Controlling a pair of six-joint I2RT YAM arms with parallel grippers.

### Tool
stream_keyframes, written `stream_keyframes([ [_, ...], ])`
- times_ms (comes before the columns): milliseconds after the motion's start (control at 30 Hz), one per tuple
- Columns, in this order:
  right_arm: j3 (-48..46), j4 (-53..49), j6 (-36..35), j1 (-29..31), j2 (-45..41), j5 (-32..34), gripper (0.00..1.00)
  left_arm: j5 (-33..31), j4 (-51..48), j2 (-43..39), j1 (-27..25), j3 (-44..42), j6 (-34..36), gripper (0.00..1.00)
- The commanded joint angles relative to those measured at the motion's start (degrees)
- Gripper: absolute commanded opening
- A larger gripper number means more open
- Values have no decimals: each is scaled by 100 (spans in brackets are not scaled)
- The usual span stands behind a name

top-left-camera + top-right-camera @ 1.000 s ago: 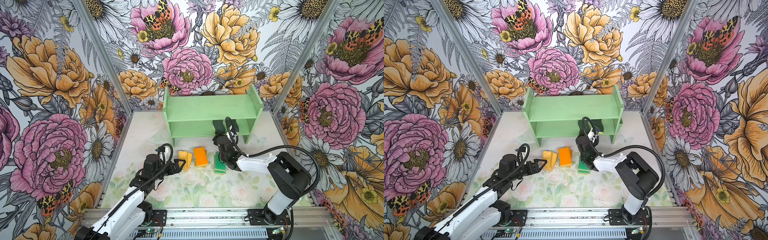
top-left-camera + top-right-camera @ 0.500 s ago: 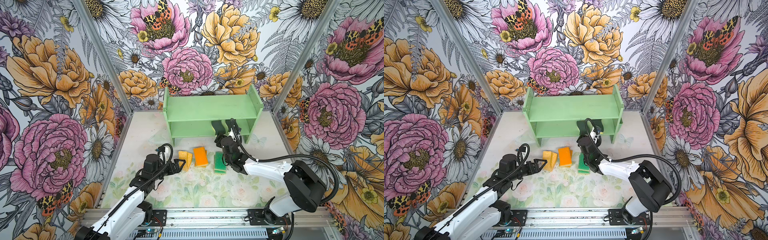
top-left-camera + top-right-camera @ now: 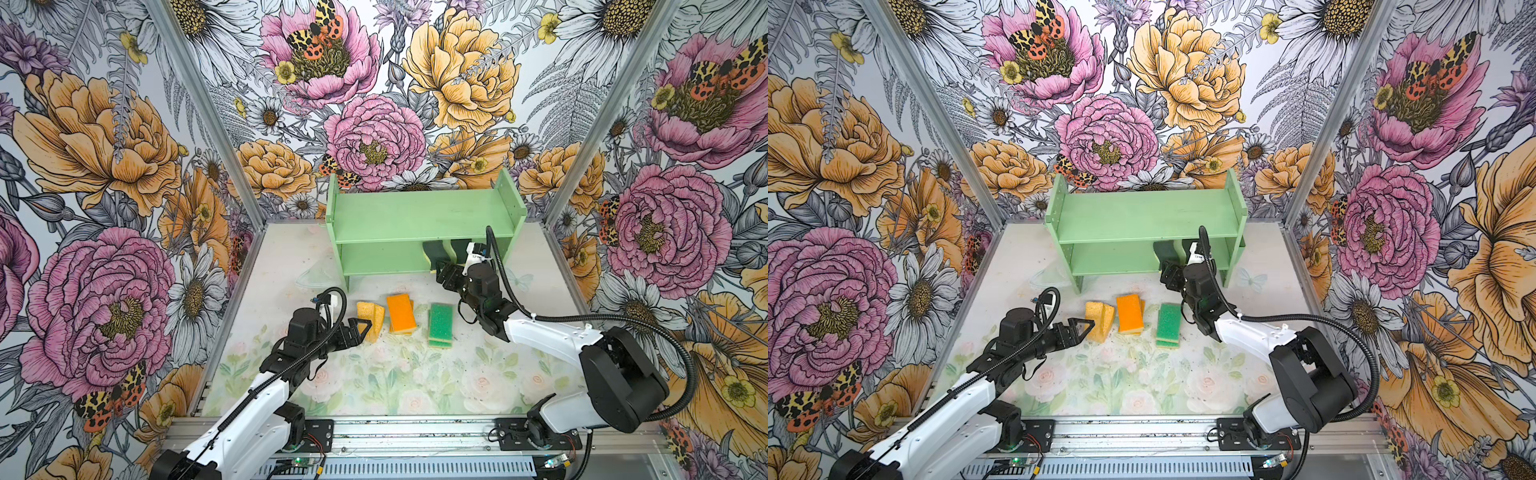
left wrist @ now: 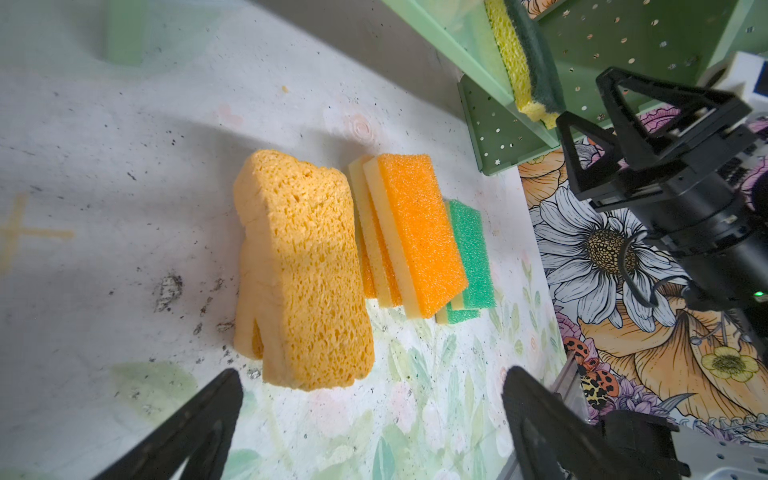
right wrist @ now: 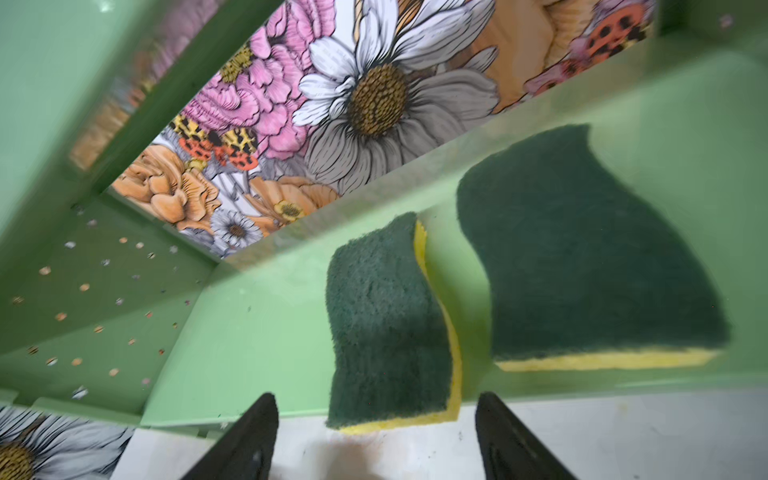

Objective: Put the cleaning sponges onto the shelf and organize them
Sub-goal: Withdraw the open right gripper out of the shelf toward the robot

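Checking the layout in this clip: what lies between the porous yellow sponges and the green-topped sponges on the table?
The stacked orange-topped sponges lie there, as both top views show.

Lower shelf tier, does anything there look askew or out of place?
Yes. One wavy dark-green-topped yellow sponge pokes out past the front edge of the lower tier of the pale mint-green wooden shelf, while its twin sits fully on the board. Nothing looks spilled or damaged.

Mint shelf (image 3: 415,216), orange sponge (image 3: 401,311), floral walls (image 3: 104,166)
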Motion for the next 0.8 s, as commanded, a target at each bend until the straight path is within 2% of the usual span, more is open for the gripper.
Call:
stream_keyframes([
  [0,-94,394,-79,-25,177,-908,75,113,113,-45,42,-88,60,99],
  [767,-167,1115,20,-25,504,-938,73,69,97,-29,38,-88,68,99],
])
